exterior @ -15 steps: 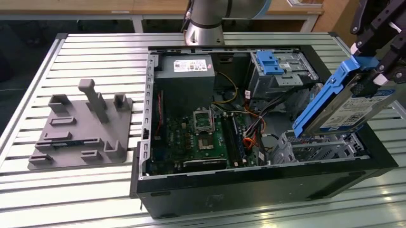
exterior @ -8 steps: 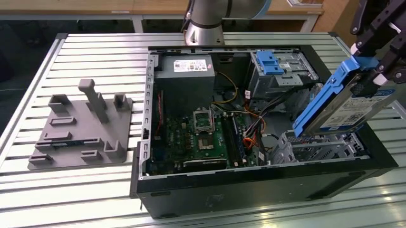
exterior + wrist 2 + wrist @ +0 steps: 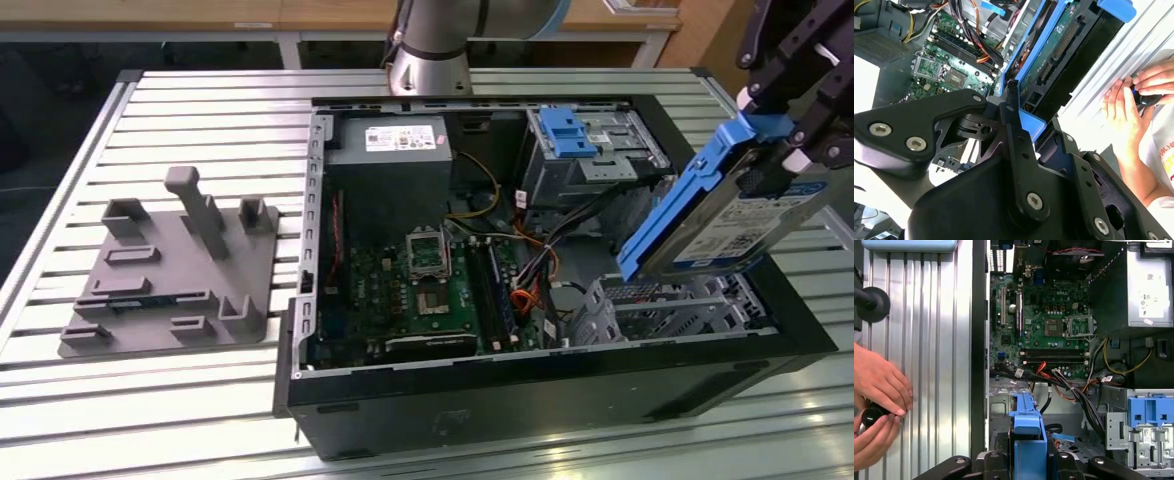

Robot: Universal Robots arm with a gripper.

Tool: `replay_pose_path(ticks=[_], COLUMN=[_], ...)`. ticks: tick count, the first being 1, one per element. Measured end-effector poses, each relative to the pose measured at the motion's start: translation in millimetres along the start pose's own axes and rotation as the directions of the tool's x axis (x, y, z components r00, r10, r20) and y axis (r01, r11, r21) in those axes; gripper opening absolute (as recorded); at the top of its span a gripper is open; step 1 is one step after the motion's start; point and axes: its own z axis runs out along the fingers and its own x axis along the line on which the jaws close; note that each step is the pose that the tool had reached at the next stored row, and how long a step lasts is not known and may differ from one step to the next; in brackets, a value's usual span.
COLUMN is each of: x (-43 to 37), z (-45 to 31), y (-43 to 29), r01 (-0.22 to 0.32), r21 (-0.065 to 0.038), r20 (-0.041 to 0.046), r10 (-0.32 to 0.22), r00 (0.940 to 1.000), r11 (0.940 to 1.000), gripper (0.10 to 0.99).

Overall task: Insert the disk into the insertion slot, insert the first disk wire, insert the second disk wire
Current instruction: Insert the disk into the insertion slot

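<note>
A: Gripper state, quick?
B: The gripper point(image 3: 785, 150) is closed on the disk point(image 3: 721, 215), pinching the upper end of its blue carrier. The disk is tilted in the air, lower end just over the insertion slot point(image 3: 667, 305). Can't tell if it touches. It isn't seated.

A: Where's the slot?
B: In the near corner of the open black computer case point(image 3: 534, 385), at the exterior view's right. Silver, perforated walls.

A: What do the views give differently?
B: The exterior view has the disk's white label side. The second wrist view has its other face, a green circuit board point(image 3: 1061, 45) inside the blue frame. Both wrist views have a person's 2 hands point(image 3: 881, 385) on the table beside the case, closed around a small black knob point(image 3: 871, 415).

A: Deeper in the case?
B: A green motherboard point(image 3: 427, 290) lies flat on the floor, with a black and orange cable bundle point(image 3: 534, 275) between it and the slot. Beyond that there's a taller grey bay with a blue latch point(image 3: 567, 130). A grey power supply point(image 3: 394, 140) sits in the far corner.

A: Surface and room?
B: A slatted aluminium table point(image 3: 174, 100). A grey fixture plate point(image 3: 174, 270) with upright pegs lies at the exterior view's left, close beside the case. The arm's base point(image 3: 430, 50) stands at the table's far edge, with wood-coloured panels point(image 3: 200, 10) behind.
</note>
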Motion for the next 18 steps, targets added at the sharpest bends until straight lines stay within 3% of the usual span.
replay_pose_path(ticks=[7,18], x=[-3.8,-3.9], z=[2.8,9.1], y=[-4.8,-5.3], r01=[0.005,0.005], r21=[0.000,0.000], r20=[0.0004,0.0006], r10=[-0.005,-0.005], r00=[1.0000,1.0000], r11=[1.0000,1.0000], gripper=[0.365,0.365])
